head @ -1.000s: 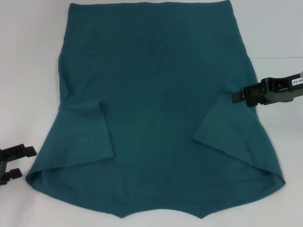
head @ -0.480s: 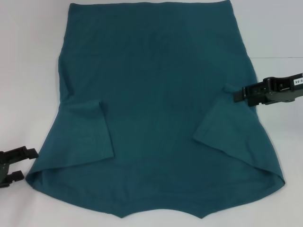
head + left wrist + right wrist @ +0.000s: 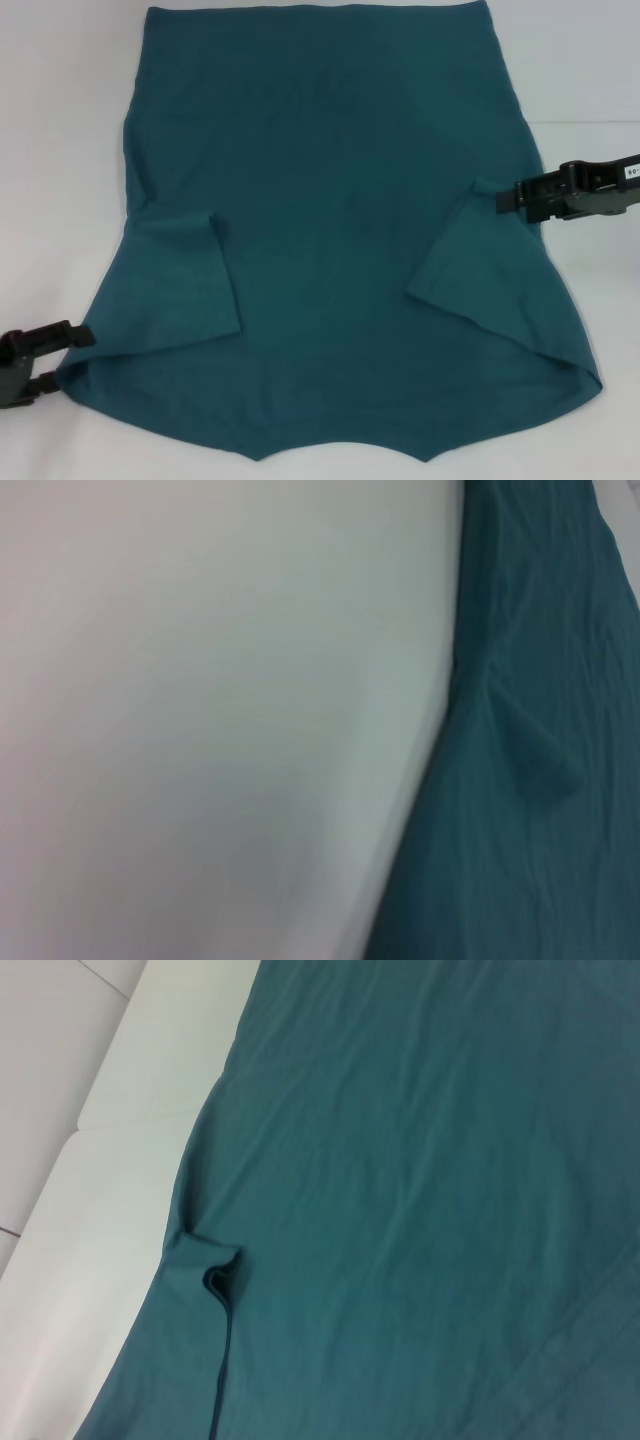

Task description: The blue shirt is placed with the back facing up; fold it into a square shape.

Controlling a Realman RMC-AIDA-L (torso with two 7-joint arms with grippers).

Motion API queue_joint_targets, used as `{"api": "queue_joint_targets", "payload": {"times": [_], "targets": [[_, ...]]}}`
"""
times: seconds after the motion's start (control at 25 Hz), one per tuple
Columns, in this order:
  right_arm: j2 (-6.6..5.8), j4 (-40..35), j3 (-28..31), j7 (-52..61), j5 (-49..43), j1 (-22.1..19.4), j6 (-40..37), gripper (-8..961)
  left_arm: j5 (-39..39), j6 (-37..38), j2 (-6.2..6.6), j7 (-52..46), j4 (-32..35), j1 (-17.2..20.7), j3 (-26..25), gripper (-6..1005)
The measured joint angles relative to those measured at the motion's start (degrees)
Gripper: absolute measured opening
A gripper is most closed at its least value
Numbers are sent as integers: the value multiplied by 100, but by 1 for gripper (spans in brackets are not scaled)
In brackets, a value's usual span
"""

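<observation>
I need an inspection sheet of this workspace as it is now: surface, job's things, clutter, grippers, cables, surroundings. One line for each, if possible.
Surface: white table, bare around the garment.
Job's things: blue shirt lies spread flat, plain side up; both sleeves are folded inward onto the body, left sleeve, right sleeve. Not yet a square.
Clutter: nothing seen.
Grippers: left gripper is low at the shirt's near left corner, jaws open, upper finger at the fabric edge; right gripper is at the shirt's right edge by the folded sleeve; it holds no cloth.
Cables: nothing seen.
Surroundings: a seam in the white surface shows beside the shirt in the right wrist view.
</observation>
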Motion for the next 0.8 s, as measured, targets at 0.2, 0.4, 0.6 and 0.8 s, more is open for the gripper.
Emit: {"api": "queue_joint_targets", "payload": {"times": [0.2,0.4,0.6,0.8], "targets": [[-5,0,69,-8,0,-3,-24,668,-60,14,-3,22,-106,-42,113,868],[-14,0,93,-16,0,-18,-36,668,-92,48,-11,73,-277,-162,129,863],[-14,6,110,-18,0,-23,-44,667,-92,58,-1,106,-394,-287,131,859],[-14,6,213,-66,-1,-23,-70,667,-68,49,16,109,-495,-405,135,855]]}}
